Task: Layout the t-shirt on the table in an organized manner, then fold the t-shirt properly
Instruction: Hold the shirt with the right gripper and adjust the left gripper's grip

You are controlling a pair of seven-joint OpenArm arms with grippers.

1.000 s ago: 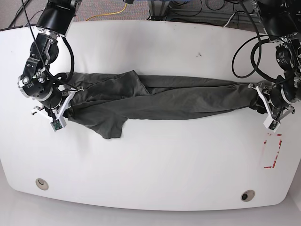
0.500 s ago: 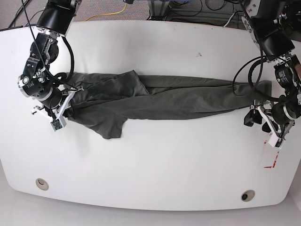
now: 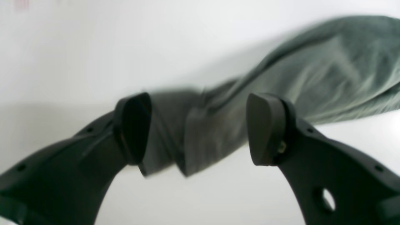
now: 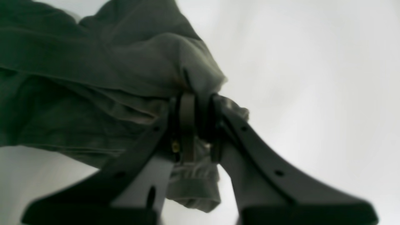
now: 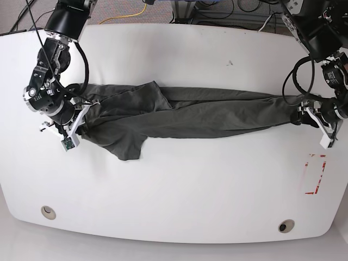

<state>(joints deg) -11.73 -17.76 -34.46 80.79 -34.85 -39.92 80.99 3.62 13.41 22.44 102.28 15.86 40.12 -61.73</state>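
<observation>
The dark grey-green t-shirt (image 5: 185, 114) lies stretched in a long wrinkled band across the white table (image 5: 174, 190), one sleeve flap hanging toward the front at left. On the base view's left, my right gripper (image 5: 81, 115) is shut on the shirt's left end; in the right wrist view the gripper (image 4: 200, 120) pinches bunched cloth (image 4: 93, 78). On the right, my left gripper (image 5: 305, 115) stands open at the shirt's other end. In the left wrist view its fingers (image 3: 132, 128) are spread wide, the gripper (image 3: 198, 129) framing the cloth's tip (image 3: 312, 72) without closing on it.
A red tape rectangle (image 5: 315, 174) marks the table near the right edge, just in front of the left arm. Two round grommet holes (image 5: 48, 212) (image 5: 286, 225) sit near the front edge. Cables (image 5: 130, 13) lie beyond the table's far edge.
My left gripper let go of the shirt's right end, swung toward the front, then came back to that end with its jaws open. The right gripper kept its grip, barely moving.
</observation>
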